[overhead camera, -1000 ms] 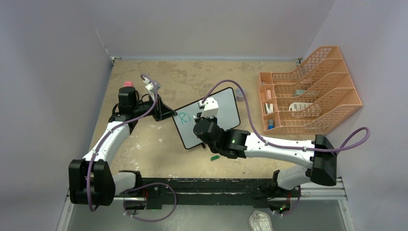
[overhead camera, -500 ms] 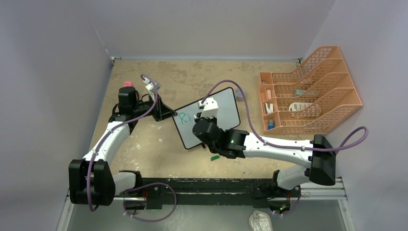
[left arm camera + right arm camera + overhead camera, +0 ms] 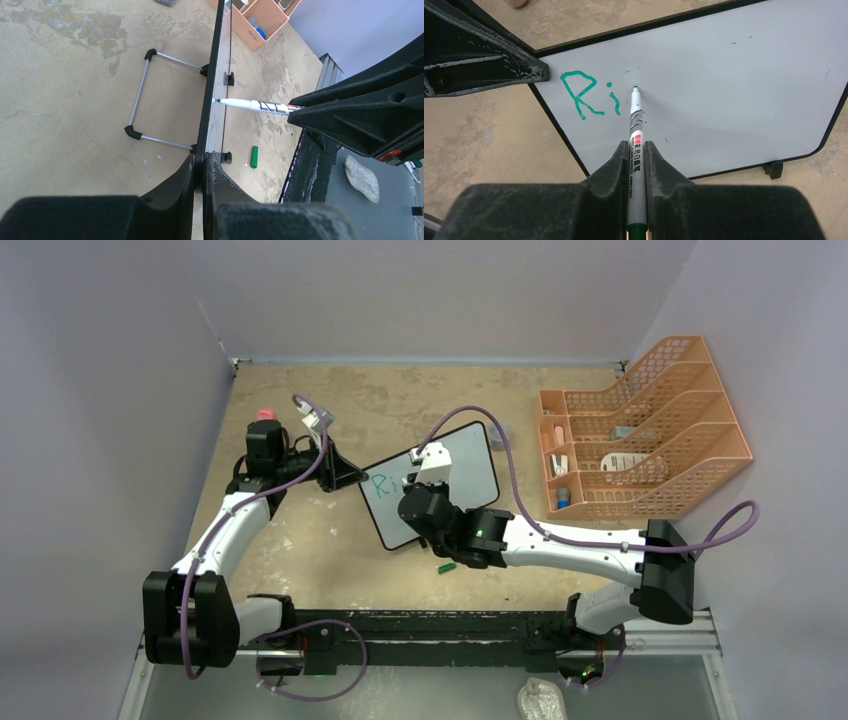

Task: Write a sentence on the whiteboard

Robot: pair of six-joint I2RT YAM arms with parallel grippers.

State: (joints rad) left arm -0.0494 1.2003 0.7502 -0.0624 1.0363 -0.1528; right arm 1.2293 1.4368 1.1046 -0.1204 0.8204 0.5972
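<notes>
Nudged slightly frame-left, the right gripper (image 3: 636, 146) clamps a green marker (image 3: 636, 115), tip touching the whiteboard (image 3: 734, 75) beside the letters (image 3: 589, 95) "Ri", upper left. Left gripper (image 3: 201, 162) pinches its edge.

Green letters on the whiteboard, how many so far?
2. A green capital R sits near the left edge of the black-framed whiteboard; a small green i stands right of it, by the white marker pen. The right fingers may hide more below.

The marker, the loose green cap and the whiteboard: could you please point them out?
marker (image 3: 636, 122), right wrist view, printed barrel.
green cap (image 3: 254, 156), left wrist view, its middle.
whiteboard (image 3: 734, 90), right wrist view, bare white face.
</notes>
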